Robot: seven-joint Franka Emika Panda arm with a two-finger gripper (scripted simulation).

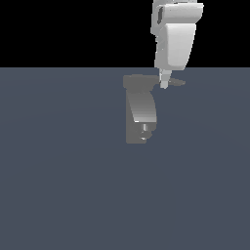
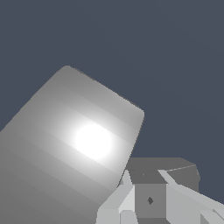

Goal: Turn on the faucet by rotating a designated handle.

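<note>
The faucet [image 1: 140, 110] is smooth grey metal, chunky and curved, notched below; its thin flat handle [image 1: 176, 82] tapers sideways. The hand [image 1: 165, 84] touches it; its opening cannot be judged.

exterior view distant, wrist view near faucet [image 1: 140, 110]

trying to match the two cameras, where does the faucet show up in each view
Exterior view: the faucet stands at centre, slightly above the middle, on the grey floor, its curved body upright under the arm.
Wrist view: the faucet fills the left and lower left of the picture as a big bright grey slab, seen from close up.
Shared landmark: the gripper, at the faucet's top on the exterior view's right, appears again in the wrist view.
</note>
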